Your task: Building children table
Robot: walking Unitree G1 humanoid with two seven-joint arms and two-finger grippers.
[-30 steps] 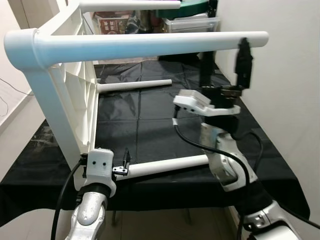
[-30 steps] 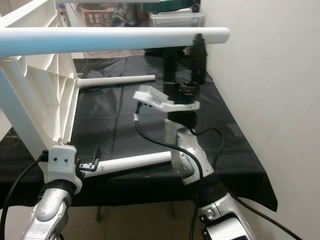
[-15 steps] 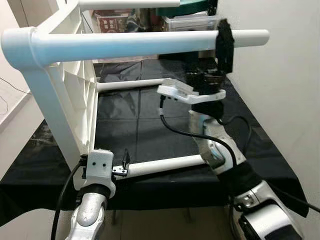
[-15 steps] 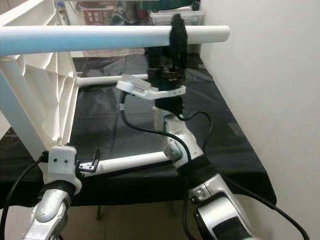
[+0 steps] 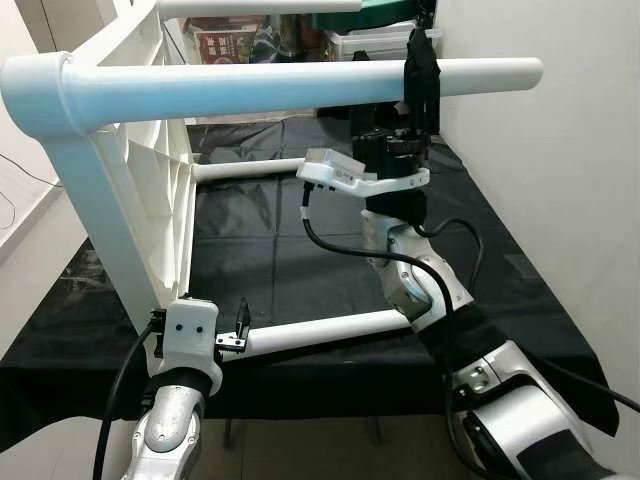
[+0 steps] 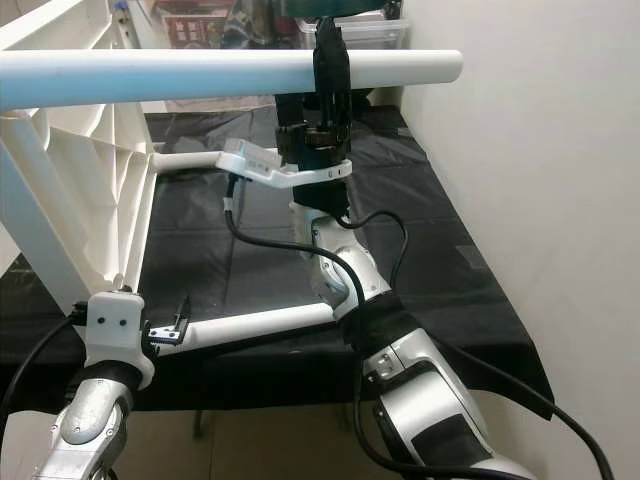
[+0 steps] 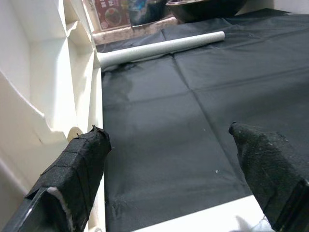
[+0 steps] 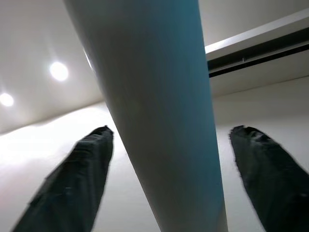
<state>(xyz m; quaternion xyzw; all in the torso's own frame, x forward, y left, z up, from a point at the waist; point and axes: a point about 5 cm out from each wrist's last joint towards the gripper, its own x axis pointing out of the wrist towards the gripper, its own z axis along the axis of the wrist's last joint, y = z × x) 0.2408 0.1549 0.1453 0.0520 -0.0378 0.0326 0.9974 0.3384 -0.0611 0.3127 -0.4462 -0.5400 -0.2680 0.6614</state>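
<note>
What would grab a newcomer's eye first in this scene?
The white children's table lying on its side on the black cloth, its legs pointing toward the right wall. The right gripper is raised to the upper near leg, jaws open either side of it. Low down, the left gripper sits at the lower near leg, jaws open.

Four white table legs: one nearest, upper frame [image 5: 300,85]; one at top edge [image 5: 260,9]; one mid-left [image 5: 265,170]; one lower centre [image 5: 330,328]. One white tabletop [image 5: 140,190], left. Two grippers: left [image 5: 240,325], right [image 5: 420,70]. One black cloth [image 5: 260,250].
</note>
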